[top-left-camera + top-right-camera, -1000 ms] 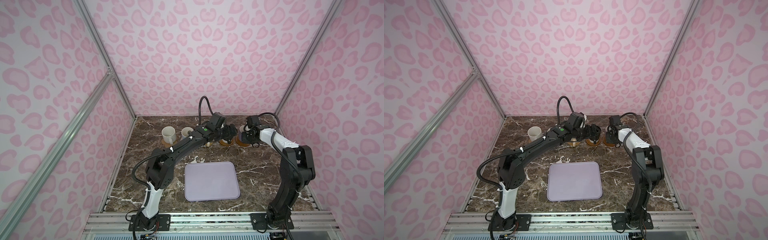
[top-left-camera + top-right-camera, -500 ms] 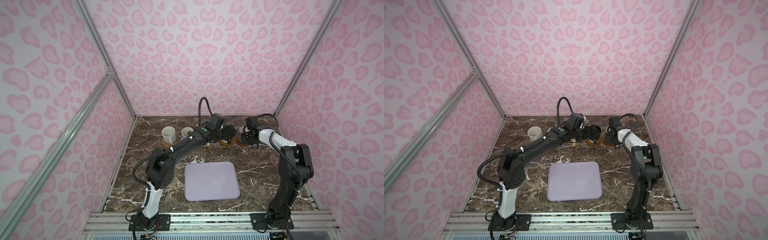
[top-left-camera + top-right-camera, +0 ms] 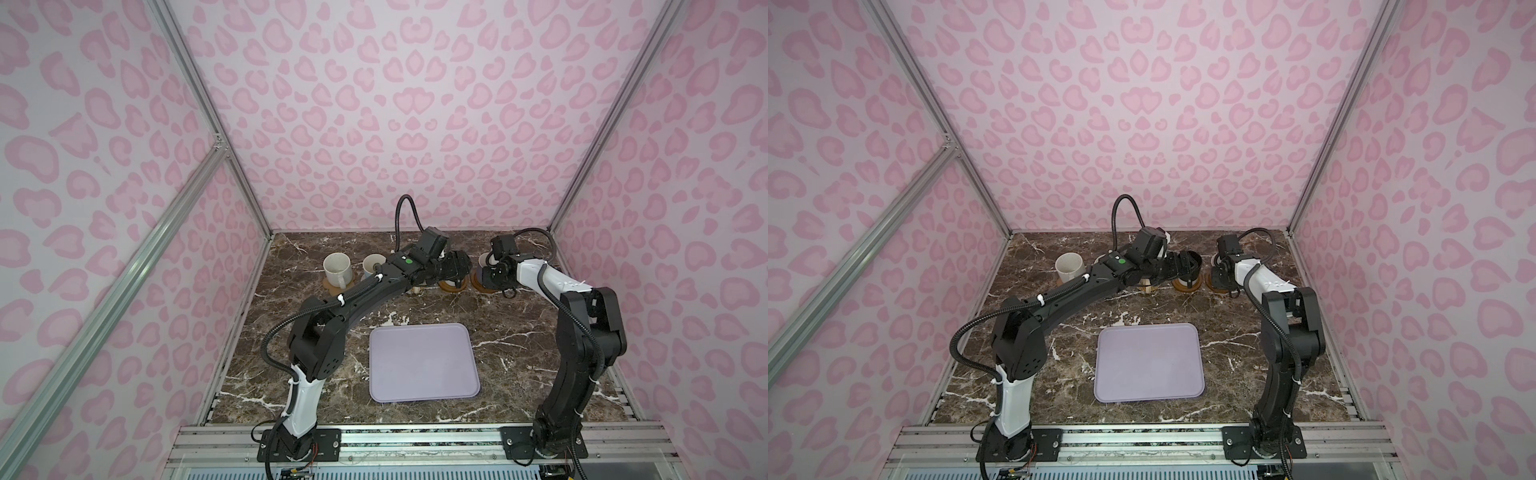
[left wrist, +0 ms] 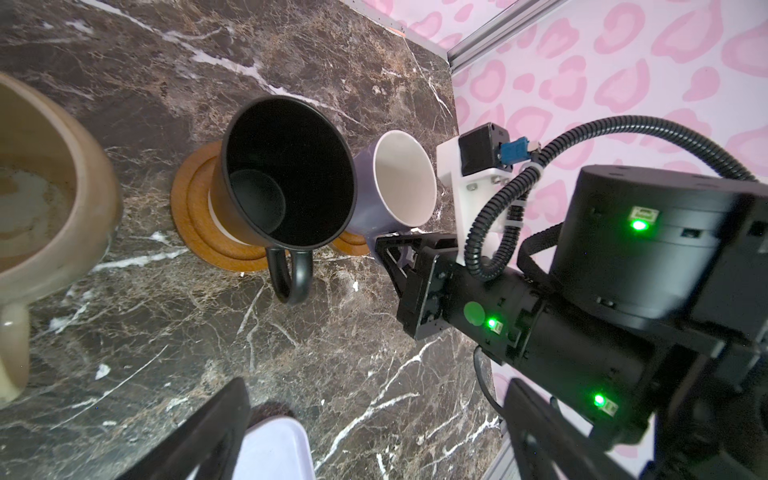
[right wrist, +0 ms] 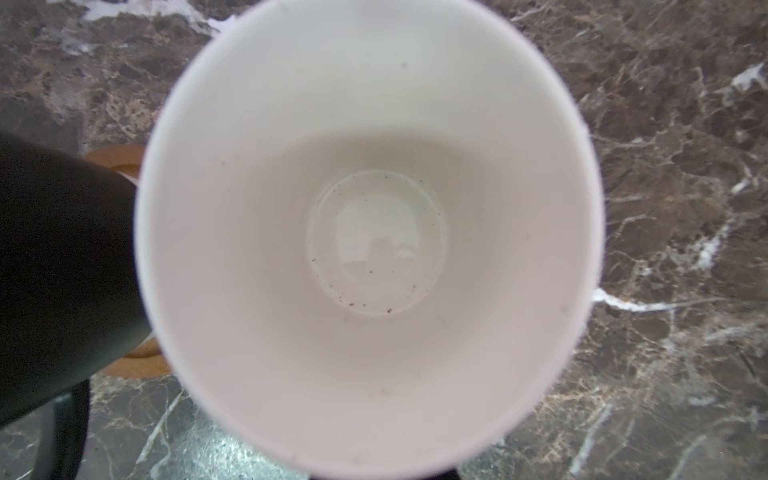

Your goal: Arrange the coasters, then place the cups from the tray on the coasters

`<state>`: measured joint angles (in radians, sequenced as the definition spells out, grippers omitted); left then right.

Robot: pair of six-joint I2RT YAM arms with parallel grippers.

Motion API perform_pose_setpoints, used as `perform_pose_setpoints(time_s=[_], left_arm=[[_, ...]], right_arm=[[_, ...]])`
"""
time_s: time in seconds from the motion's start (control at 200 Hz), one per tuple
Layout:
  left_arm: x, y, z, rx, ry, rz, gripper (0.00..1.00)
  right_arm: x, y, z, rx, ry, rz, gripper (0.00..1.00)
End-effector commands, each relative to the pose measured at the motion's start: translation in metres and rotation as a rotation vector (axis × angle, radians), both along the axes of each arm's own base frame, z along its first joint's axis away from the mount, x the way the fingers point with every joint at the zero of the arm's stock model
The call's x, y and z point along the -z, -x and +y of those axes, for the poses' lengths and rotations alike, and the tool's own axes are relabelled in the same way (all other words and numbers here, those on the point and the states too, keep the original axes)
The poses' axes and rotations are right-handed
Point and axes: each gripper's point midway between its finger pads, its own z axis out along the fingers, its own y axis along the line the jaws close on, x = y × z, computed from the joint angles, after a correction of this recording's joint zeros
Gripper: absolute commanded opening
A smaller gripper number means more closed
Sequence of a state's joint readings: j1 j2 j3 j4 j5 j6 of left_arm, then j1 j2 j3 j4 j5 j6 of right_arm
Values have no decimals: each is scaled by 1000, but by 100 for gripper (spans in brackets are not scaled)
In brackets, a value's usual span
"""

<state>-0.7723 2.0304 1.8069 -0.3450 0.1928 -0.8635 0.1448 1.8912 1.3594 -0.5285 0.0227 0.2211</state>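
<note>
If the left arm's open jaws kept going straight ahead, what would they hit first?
Most likely the right gripper, at the lavender mug. The black mug stands close beside it, and depth is hard to judge.

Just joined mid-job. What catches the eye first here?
The lavender tray lies bare at front centre. Along the back, mugs stand in a row, the black mug on a wooden coaster, and the right gripper pinches the lavender mug beside it.
</note>
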Motion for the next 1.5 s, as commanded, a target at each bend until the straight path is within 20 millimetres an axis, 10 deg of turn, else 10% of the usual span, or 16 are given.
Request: perform_pose_setpoints(time_s=[0.0, 0.62, 0.765, 0.785, 0.815, 1.185, 1.495], left_arm=[[-11, -1, 1, -7, 18, -29, 97], [-18, -1, 24, -73, -24, -83, 97], [-36, -5, 75, -225, -101, -204, 97], [-39, -5, 84, -250, -110, -220, 97], [-42, -4, 98, -288, -126, -245, 97], [-70, 39, 287, -720, -491, -553, 98], [-42, 71, 400, -881, -670, -664, 100]], right_arm=[[7, 9, -2, -5, 15, 42, 14], [-8, 13, -9, 24, 17, 4, 40], [-51, 11, -12, 49, 6, -131, 59], [-58, 12, -11, 48, -1, -148, 83], [-68, 13, -11, 51, -5, -173, 88], [-150, 50, -28, 233, -17, -520, 94], [-118, 65, -21, 13, 32, -667, 89]])
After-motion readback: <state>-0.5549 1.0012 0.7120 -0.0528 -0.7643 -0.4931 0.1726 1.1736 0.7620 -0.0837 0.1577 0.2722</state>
